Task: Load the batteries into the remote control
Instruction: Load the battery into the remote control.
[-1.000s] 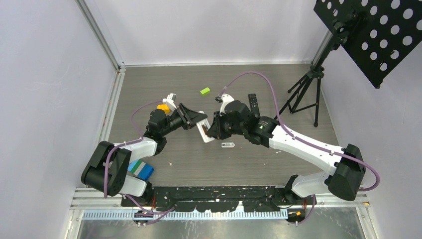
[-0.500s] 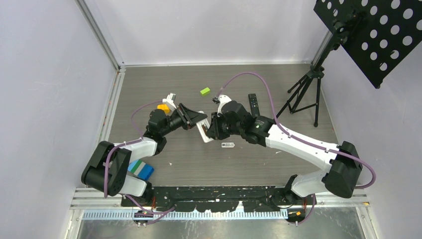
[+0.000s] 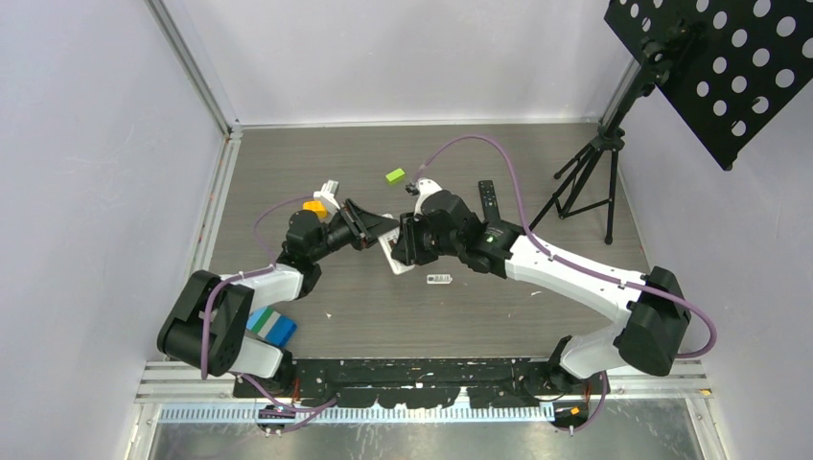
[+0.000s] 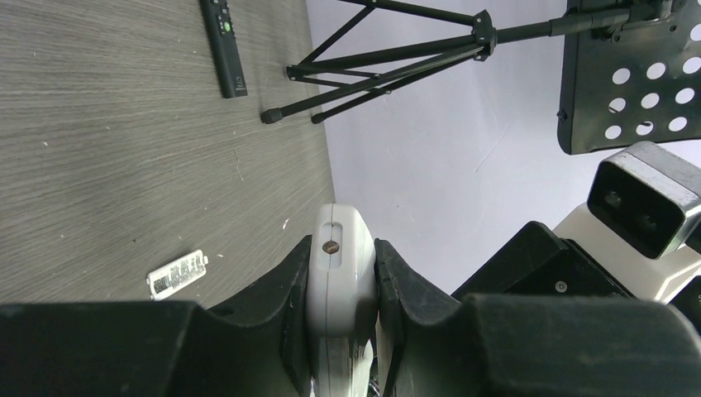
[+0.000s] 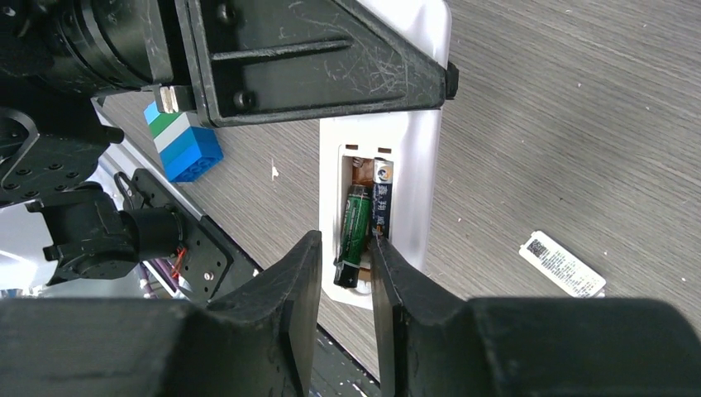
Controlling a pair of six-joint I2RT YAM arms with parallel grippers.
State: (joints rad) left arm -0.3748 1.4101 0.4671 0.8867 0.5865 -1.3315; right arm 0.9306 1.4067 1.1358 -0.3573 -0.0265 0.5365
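- Your left gripper (image 4: 341,252) is clamped on the white remote (image 5: 422,157), mid-table.
- Two batteries (image 5: 357,227) lie in its open bay.
- Your right gripper (image 5: 343,244) hovers just over them, fingers narrowly parted, gripping nothing.
- Step: seating. Next, likely press both cells flat.

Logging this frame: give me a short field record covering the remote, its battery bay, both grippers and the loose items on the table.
white remote: clamped edge-on in the left gripper, battery bay facing the right gripper
battery bay: cover off; green cell and dark cell lying side by side inside
left gripper: shut on the white remote
right gripper: jaws slightly apart at the near end of the green cell, no clear grip
loose items: black remote, white label, green block
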